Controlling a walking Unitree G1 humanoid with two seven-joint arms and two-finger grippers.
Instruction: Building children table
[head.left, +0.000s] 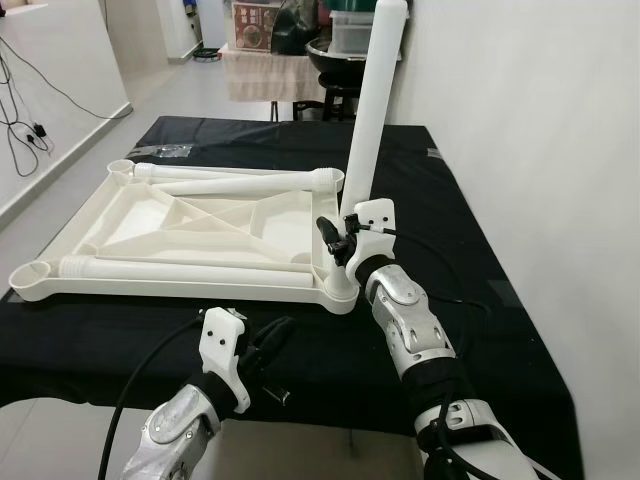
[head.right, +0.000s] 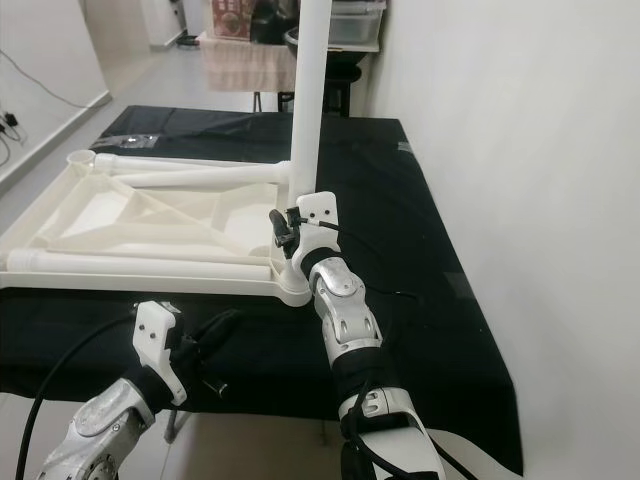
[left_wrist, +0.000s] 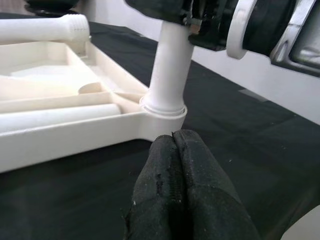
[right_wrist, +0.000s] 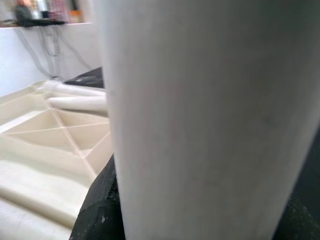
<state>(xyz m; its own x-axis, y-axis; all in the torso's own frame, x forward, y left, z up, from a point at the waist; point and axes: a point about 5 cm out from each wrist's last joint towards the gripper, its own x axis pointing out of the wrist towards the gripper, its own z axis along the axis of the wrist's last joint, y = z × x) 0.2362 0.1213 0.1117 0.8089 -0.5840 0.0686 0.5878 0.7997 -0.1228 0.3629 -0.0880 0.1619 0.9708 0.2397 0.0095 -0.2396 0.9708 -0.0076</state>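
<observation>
The right gripper (head.left: 343, 243), fingers pinching the upright leg (head.left: 372, 110) low near its socket, holds light, stiff, slippery plastic; left gripper (head.left: 268, 340) fingers pressed together.

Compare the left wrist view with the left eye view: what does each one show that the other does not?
Left wrist view: the upright table leg seated in the tabletop's corner socket, close up, behind the shut left end effector.
Left eye view: the whole upturned tabletop, three loose legs lying in it, the black cloth.
Both: the right end effector gripping that leg.
</observation>
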